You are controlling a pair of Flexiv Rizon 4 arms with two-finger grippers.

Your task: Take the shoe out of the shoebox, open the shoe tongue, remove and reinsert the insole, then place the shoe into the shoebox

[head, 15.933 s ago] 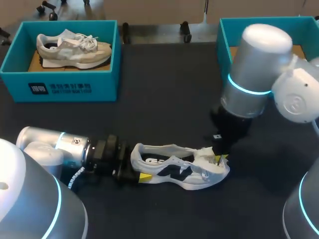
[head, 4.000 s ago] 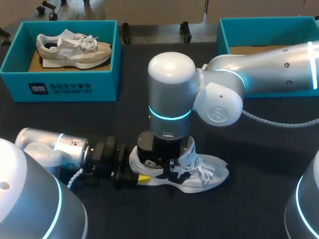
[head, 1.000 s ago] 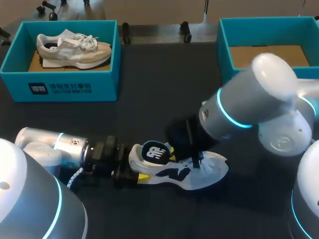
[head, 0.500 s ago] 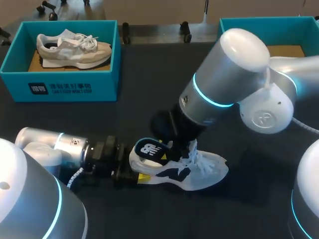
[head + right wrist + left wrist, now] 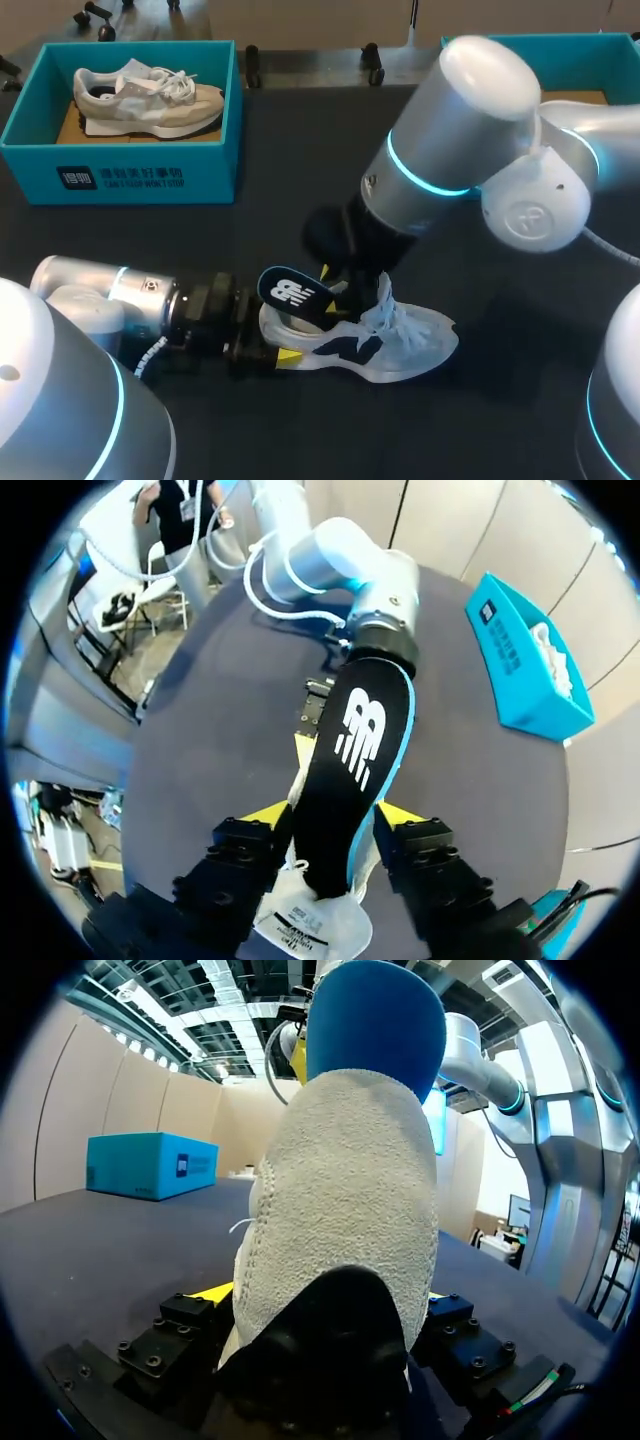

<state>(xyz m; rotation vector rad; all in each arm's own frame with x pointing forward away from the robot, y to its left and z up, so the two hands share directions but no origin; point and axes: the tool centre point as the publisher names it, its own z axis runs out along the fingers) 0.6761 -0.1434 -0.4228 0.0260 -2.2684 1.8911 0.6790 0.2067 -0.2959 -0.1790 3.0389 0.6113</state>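
A teal shoebox [image 5: 150, 178] holds a beige sneaker [image 5: 150, 98]. The right end effector [image 5: 335, 815] pinches the insole [image 5: 360, 740], tilted half out of the white sneaker [image 5: 400, 345]. The left end effector [image 5: 325, 1295] clamps its heel.

Over at your far left, a teal box [image 5: 120, 175] sits on the dark table [image 5: 320, 170], and inside it a beige sneaker [image 5: 150, 100] rests upright on brown cardboard [image 5: 70, 125], toe toward the table's middle
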